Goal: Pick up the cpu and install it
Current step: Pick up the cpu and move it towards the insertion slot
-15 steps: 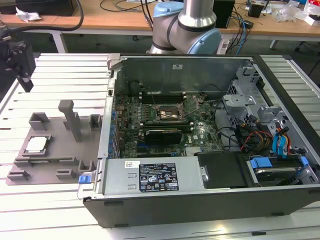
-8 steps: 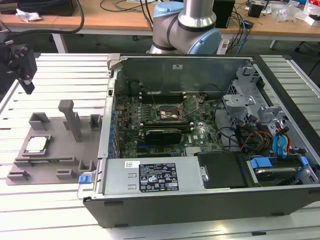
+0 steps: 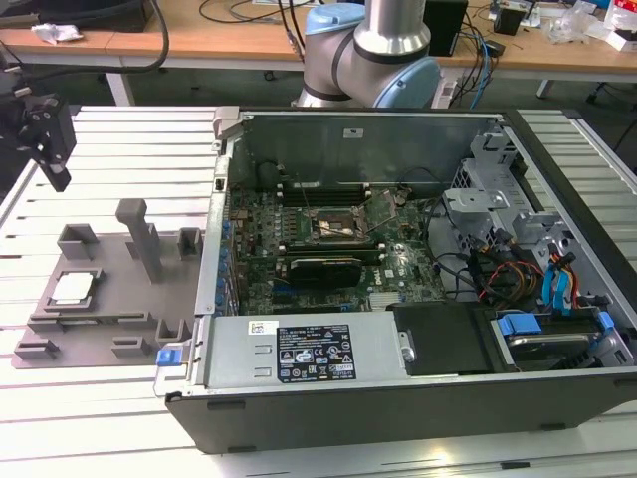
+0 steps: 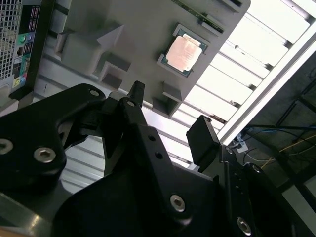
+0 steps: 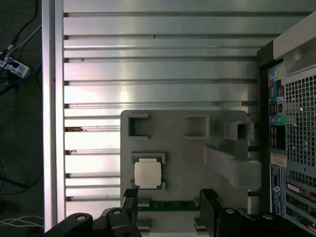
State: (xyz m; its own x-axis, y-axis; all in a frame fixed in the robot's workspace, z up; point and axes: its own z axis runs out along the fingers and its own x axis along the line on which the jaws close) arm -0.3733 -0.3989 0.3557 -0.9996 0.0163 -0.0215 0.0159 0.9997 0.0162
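Cpu (image 5: 147,174): small flat square with a pale silvery metal top and a thin dark-green rim. It lies flat in a square recess of the grey tray (image 5: 182,153), on the tray's side away from the open case (image 3: 398,373).

Fingers (image 5: 208,200): black, spread wide, gripping nothing and touching nothing. They hang above the tray's cpu side, well clear of it.

The tray rests on the slatted worktop (image 3: 119,398), just beside the case.

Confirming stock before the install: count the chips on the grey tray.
1. The cpu lies in a square recess of the grey tray, on the exterior view's left of the computer case. None looks hidden.
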